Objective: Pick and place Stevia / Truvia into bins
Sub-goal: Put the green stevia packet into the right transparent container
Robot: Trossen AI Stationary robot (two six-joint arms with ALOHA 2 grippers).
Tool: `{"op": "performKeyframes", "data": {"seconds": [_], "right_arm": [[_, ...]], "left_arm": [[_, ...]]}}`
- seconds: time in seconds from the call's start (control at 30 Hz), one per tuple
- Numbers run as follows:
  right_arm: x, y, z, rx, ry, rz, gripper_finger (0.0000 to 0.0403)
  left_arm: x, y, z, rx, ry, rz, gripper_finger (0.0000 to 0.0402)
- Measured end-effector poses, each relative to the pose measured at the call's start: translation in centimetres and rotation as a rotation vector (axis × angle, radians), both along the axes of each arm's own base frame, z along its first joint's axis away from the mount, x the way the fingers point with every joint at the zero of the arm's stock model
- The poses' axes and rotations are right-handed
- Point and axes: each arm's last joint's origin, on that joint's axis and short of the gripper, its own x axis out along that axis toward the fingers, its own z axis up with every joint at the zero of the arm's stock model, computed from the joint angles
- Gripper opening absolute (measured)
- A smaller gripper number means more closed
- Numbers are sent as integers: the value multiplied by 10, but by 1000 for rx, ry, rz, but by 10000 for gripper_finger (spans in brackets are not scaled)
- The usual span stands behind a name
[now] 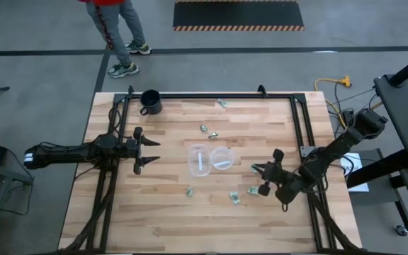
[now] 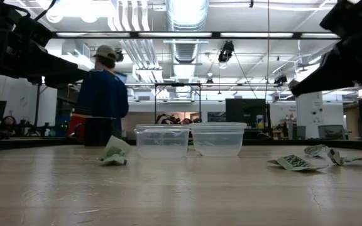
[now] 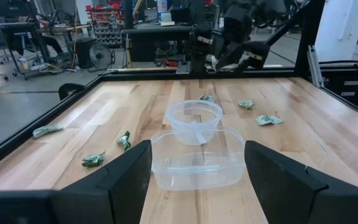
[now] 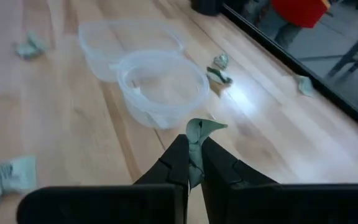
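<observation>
right pincer [image 4: 194,163]: pinching a green packet [image 4: 199,134], near the round bin [image 4: 163,87]
left pincer [image 3: 194,171]: spread, facing the bins

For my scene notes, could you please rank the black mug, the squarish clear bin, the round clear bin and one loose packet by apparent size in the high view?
1. Squarish clear bin, slightly the largest.
2. Round clear bin and black mug: too alike to separate.
3. Loose packet, clearly smallest.
</observation>
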Motion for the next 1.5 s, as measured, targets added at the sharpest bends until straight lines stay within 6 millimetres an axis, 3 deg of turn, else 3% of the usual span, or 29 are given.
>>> {"op": "performKeyframes", "data": {"seconds": [0.13,0.3,0.4,0.63,0.97,1.5], "right_arm": [[2,-12,-10,88,-114,102,12],[-5,-38,-9,195,-395,342,10],[-11,-57,-10,182,-474,327,10],[2,-85,-6,152,-476,314,10],[30,-110,3,111,-471,323,11],[101,-123,-16,170,-362,466,13]], "left_arm": [[0,0,0,0,0,0,240],[0,0,0,0,0,0,240],[0,0,0,0,0,0,240],[0,0,0,0,0,0,240],[0,0,0,0,1,0,240],[0,0,0,0,0,0,240]]}}
